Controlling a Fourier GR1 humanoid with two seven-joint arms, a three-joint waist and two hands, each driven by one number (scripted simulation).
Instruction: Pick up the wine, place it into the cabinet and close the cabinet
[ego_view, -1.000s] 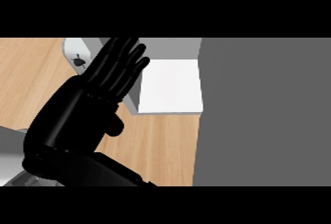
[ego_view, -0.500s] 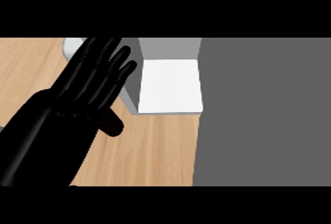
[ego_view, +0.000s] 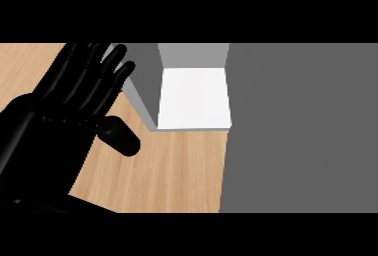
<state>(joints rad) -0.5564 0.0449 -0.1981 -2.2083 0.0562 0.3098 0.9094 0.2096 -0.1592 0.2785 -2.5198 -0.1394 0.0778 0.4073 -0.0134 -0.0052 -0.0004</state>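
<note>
My left hand (ego_view: 63, 125) fills the left side of the head view, seen from its back, fingers straight and pointing up. It is open and holds nothing that I can see. To its right stands the cabinet, showing a white inner floor (ego_view: 193, 97) with a grey side wall (ego_view: 142, 97) along its left edge. The fingertips lie just left of that wall. The dark wine bottle shows just right of my palm. My right hand is out of sight.
A wide flat grey panel (ego_view: 299, 130) covers the right side of the view, from top to bottom. The wooden counter (ego_view: 166, 172) shows below the cabinet and left of the panel.
My left hand has shifted left and looms larger. It now covers the pale object that showed at the top left a second ago. The cabinet looks the same.
</note>
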